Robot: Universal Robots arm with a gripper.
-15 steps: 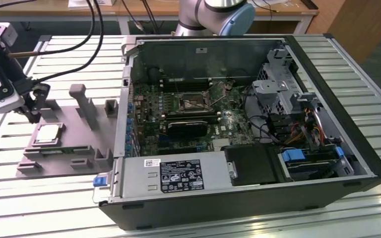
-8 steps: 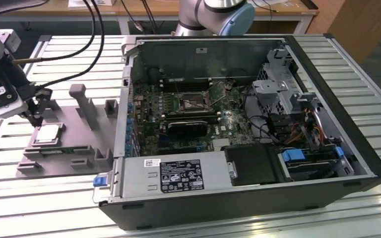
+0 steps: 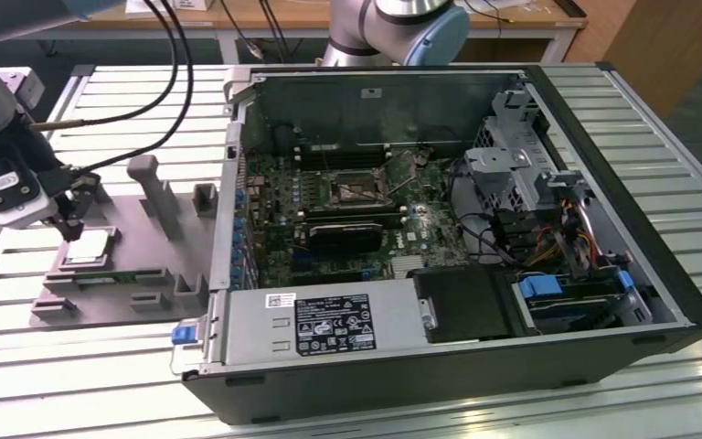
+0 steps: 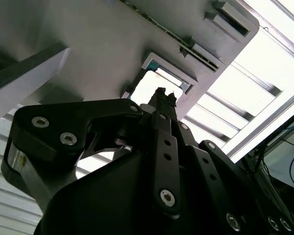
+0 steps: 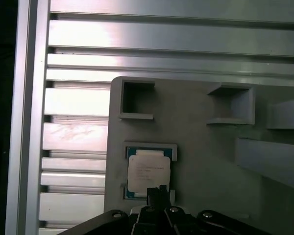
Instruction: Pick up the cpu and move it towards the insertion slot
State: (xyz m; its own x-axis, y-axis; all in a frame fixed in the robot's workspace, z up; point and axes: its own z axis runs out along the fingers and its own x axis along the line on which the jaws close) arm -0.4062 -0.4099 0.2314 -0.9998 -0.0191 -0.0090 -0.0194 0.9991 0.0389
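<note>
The black gripper (image 5: 157, 195), fingers together, stood over the square silver-topped cpu (image 5: 148, 170) in the grey plastic fixture (image 5: 201, 147).

The cpu chip (image 5: 148, 172) has a smooth, shiny silver metal top with a thin pale rim. The fixture (image 5: 201, 147) around it is matt grey plastic. The table (image 5: 161, 39) is ribbed bare metal with a brushed sheen. The gripper (image 4: 161, 94) is matt black, studded with bright steel screws. The socket (image 3: 354, 189) has a silvery metal frame.
</note>
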